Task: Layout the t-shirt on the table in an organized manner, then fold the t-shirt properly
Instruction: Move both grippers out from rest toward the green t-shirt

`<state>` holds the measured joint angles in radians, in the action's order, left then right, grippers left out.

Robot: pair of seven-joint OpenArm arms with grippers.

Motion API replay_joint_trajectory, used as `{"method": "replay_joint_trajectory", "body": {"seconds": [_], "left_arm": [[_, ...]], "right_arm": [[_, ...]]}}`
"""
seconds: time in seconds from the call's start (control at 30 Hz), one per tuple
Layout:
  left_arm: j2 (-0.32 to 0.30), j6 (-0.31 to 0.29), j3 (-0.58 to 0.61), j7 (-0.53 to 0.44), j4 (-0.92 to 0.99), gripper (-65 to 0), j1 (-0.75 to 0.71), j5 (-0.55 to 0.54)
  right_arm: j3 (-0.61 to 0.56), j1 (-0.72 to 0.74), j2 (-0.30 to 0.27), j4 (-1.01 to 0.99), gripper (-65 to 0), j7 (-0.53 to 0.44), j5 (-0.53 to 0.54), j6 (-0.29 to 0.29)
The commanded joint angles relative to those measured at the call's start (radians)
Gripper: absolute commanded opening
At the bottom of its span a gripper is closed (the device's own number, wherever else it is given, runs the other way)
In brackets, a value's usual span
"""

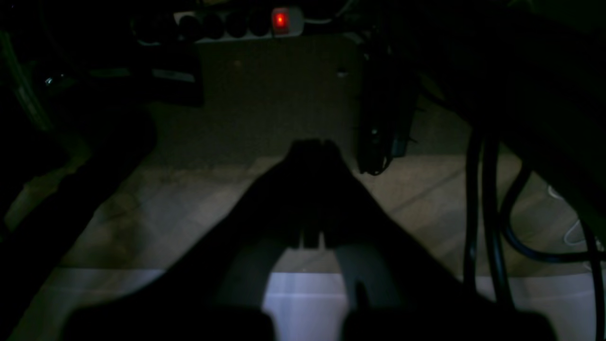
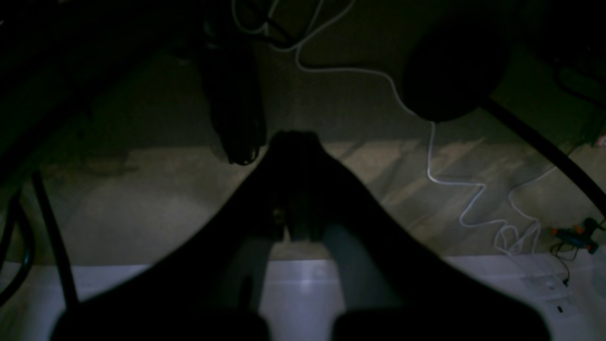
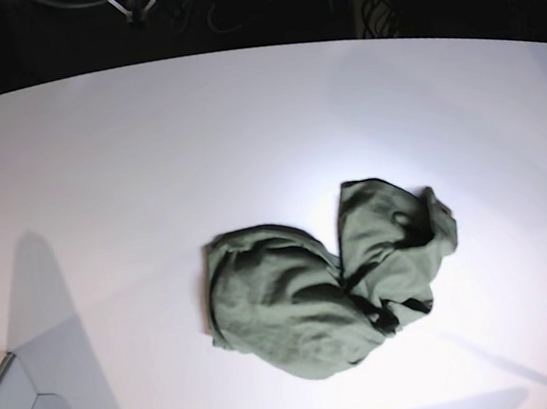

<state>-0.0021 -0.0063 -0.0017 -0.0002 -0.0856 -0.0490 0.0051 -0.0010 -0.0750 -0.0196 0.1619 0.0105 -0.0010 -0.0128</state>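
lying crumpled: one t-shirt [image 3: 331, 293], one table [image 3: 147, 161]

Left gripper [image 1: 312, 144] shows as a black silhouette, 2 broad fingers tapering to a narrow blunt tip; right gripper [image 2: 294, 137] looks alike, black, wedge-shaped, details lost in the dimness.

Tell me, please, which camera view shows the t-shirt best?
The base view: the t-shirt lies crumpled, whole and unobstructed on the white table. Both wrist views are dark, aimed at the floor and cables, and show nothing of the shirt.
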Motion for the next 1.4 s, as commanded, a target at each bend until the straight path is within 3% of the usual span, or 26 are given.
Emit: {"method": "replay_joint_trajectory", "body": {"seconds": [0.0,0.93,1.17,1.37], "left_arm": [[0.003,0.010,0.002,-0.002,-0.003,-64.8,0.001,-0.004],[-0.005,0.010,0.002,-0.010,-0.007,-64.9,-0.036,-0.006],[-0.026,0.010,0.001,-0.008,-0.245,-64.9,-0.216,-0.006],[-0.046,0.013,0.001,-0.001,-0.463,-64.9,-0.363,-0.006]], "right_arm": [[0.002,-0.004,-0.003,0.000,-65.0,-0.001,-0.004,0.015],[0.002,-0.022,-0.016,0.003,-65.0,-0.008,-0.004,0.015],[0.002,-0.078,-0.052,0.029,-65.0,-0.010,-0.004,0.017],[0.002,-0.273,-0.092,0.331,-65.0,-0.010,-0.004,0.017]]}}
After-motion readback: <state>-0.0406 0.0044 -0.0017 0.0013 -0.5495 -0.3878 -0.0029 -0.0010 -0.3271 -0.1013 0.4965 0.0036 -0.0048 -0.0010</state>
